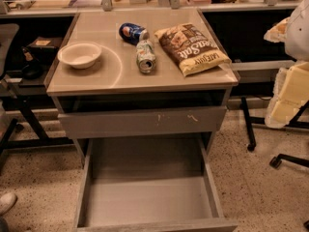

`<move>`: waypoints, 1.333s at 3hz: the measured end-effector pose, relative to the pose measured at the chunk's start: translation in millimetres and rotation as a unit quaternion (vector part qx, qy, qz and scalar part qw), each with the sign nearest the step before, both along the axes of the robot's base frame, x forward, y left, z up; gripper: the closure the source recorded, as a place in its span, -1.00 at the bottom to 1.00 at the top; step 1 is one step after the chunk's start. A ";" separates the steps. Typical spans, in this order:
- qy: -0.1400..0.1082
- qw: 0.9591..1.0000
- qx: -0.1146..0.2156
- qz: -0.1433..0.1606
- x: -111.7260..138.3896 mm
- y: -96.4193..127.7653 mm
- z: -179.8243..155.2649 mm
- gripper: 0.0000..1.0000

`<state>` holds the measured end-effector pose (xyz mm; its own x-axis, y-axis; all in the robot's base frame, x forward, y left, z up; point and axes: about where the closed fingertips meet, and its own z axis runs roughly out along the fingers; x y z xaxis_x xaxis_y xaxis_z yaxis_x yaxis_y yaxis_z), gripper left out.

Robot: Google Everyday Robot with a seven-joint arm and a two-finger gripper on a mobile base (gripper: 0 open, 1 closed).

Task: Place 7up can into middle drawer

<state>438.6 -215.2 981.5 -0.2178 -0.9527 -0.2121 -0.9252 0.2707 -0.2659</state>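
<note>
The 7up can [146, 56], pale green and silver, lies on its side in the middle of the cabinet top, its shiny end towards the front edge. The middle drawer [145, 197] is pulled out wide below, a deep grey box with nothing showing on its floor. My gripper [279, 30] is at the far right edge of the view with pale arm parts [289, 88] above it. It is off to the right of the cabinet, well apart from the can and holding nothing that I can see.
A dark blue Pepsi can [133, 33] lies just behind the 7up can. A brown chip bag [193, 47] lies to its right and a white bowl [79, 54] to its left. The scratched grey drawer front [142, 121] above is closed. Chair legs [251, 129] stand at right.
</note>
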 end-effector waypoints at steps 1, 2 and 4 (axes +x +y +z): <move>0.000 1.000 0.000 0.000 0.0 0.1 0.0 -1.00; -0.003 1.000 -0.016 0.006 -0.5 21.1 3.5 -1.00; -0.004 0.998 -0.053 0.036 -4.9 59.5 5.6 -1.00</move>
